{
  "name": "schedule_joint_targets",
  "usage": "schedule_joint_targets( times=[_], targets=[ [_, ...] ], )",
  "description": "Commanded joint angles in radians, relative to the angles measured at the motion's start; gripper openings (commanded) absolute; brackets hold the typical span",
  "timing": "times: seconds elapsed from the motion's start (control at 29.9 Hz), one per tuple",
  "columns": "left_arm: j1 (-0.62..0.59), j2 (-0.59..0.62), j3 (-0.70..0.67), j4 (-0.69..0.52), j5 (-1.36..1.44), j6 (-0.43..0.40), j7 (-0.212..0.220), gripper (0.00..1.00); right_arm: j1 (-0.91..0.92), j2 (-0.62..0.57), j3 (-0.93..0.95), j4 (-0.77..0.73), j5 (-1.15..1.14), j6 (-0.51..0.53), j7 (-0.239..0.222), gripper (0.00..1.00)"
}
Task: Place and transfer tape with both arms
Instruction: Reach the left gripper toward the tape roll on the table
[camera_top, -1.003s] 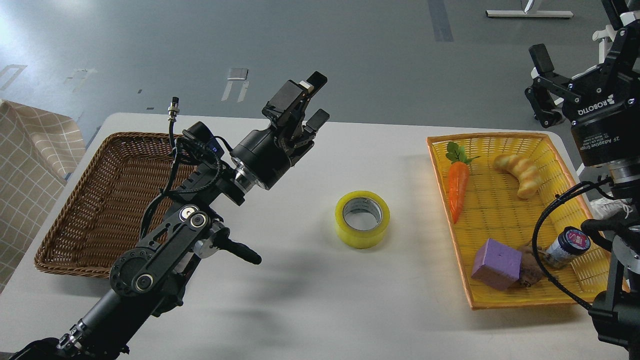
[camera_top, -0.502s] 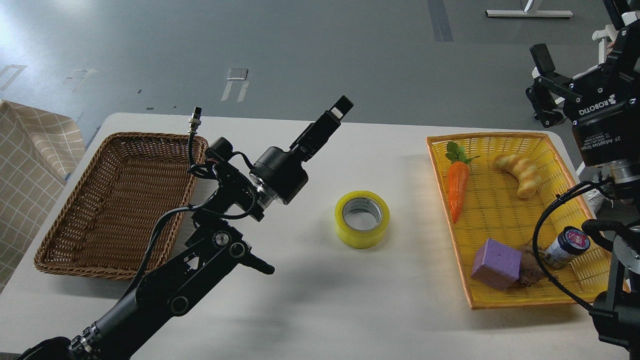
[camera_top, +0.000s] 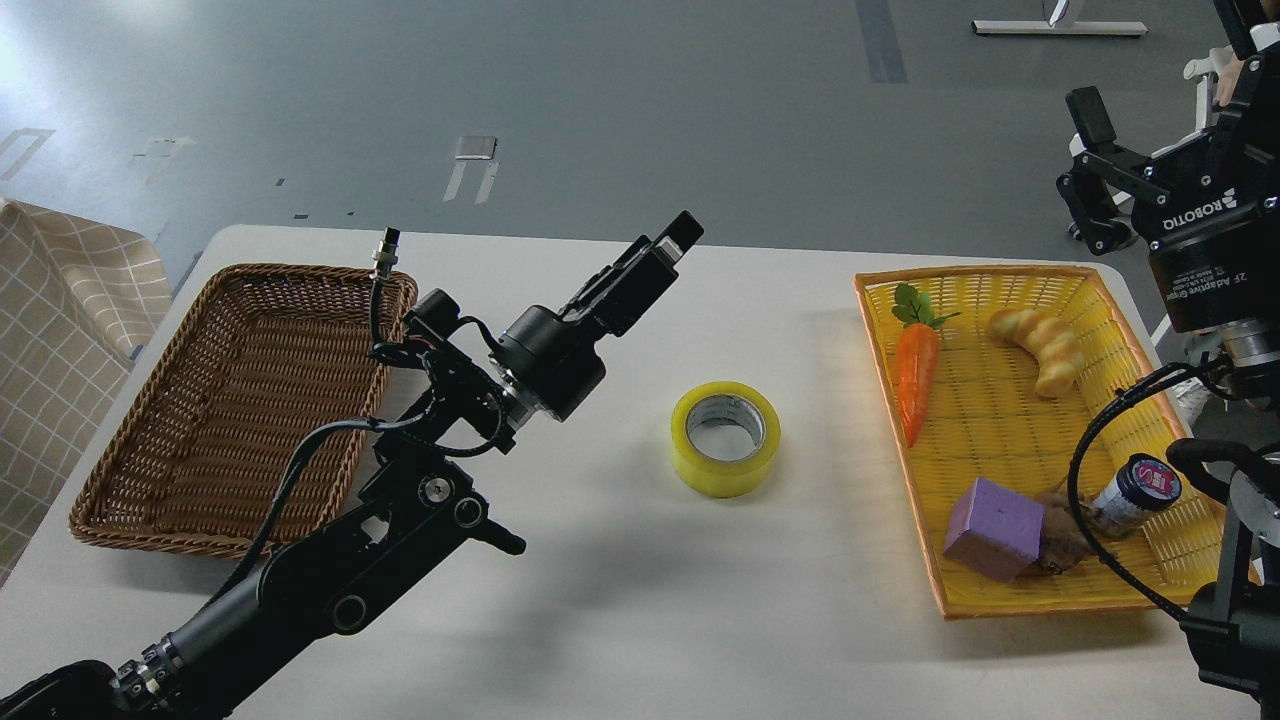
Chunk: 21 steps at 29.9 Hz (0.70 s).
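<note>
Hovering above the worktop (camera_top: 640, 620) near the middle of the view: the left gripper (camera_top: 672, 238), seen nearly edge-on, its fingers (camera_top: 686, 228) overlapping in one dark block, so impossible telling whether spread or pinched. Nothing showing between them.

Lying down and to the right of those fingers, well apart and lower: the tape (camera_top: 725, 438), resting flat on the worktop with its core hole facing up, axis vertical, so offering rim or wall from above rather than any long side. Sitting between the brown wicker basket (camera_top: 130, 480) and the yellow basket (camera_top: 1000, 600), touching neither.

Hanging high at far right, above the yellow basket's far corner: the right gripper (camera_top: 1090, 170), fingers spread wide and empty, the tape lying down and well to their left.

Judging nearer: the left gripper, likely needing a descent rightward over the roll.
</note>
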Motion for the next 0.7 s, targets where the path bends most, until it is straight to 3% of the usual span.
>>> schedule_joint_targets(
  times=[0.0, 0.13, 0.3, 0.67],
  targets=[
    [0.001, 0.008, 0.026, 0.034, 0.160, 0.015, 0.014, 0.98, 0.000, 0.000, 0.001, -0.002, 0.000, 0.000, 0.000, 1.00],
    [0.004, 0.005, 0.035, 0.041, 0.355, 0.051, 0.024, 0.98, 0.001, 0.000, -0.001, -0.011, -0.002, 0.000, 0.000, 1.00],
    [-0.013, 0.004, 0.061, 0.052, 0.376, 0.050, 0.075, 0.98, 0.001, 0.000, -0.001, -0.023, -0.002, 0.000, 0.000, 1.00],
    [-0.162, -0.009, 0.230, 0.316, 0.378, 0.050, 0.113, 0.98, 0.009, -0.003, 0.008, -0.015, 0.000, 0.000, 0.000, 1.00]
  ],
)
